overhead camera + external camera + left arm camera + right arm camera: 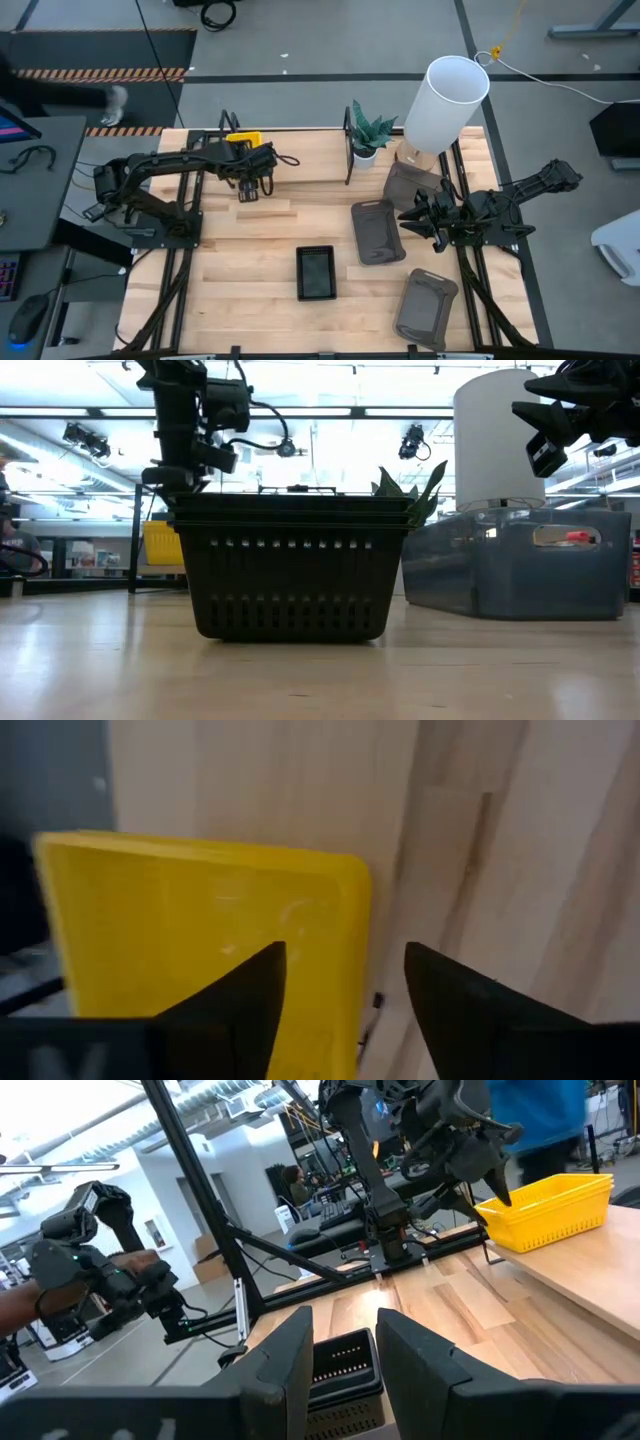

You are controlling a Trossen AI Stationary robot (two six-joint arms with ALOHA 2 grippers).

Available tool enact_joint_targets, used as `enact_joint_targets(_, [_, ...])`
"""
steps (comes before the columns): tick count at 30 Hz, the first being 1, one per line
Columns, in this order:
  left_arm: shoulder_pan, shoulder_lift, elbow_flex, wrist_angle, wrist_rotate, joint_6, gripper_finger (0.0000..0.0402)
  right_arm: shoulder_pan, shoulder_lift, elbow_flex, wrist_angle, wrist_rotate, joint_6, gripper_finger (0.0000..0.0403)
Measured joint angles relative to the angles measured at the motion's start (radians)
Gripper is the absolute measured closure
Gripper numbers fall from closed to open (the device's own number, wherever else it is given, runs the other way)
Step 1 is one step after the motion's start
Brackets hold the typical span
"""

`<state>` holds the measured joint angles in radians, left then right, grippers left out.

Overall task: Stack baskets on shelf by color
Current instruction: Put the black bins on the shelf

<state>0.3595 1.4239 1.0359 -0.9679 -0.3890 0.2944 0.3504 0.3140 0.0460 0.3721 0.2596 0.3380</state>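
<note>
A light-wood tabletop point(260, 270) is seen from above, with a dark robot arm on each side. The left pincer point(250, 190) is held over the far-left part of the scene, just beside a stack of yellow baskets point(243, 141) that rests on the shelf point(310, 155) along the far edge. In the left wrist view its fingers point(240, 995) are seen parted with nothing between them, the yellow stack lying below and beyond. The right pincer point(412, 222) is held above the right side, between two dark grey baskets; its fingers point(290, 1350) are parted a little and nothing is gripped. A stack of black baskets point(316, 272) stands alone near the middle of the tabletop. One grey basket point(377, 232) lies just right of it, a second point(426, 307) is set at the near right, tilted, and a third point(408, 183) lies farther back beside a white cylinder lamp shade point(446, 103). A small potted plant point(366, 135) stands on the tabletop just right of the shelf.
</note>
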Motion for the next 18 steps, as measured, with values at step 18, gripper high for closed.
enact_joint_targets(18, [-0.367, -0.027, 0.000, 0.259, 0.104, -0.170, 0.0173, 0.000, 0.000, 0.000, 0.001, 0.000, 0.000, 0.0284])
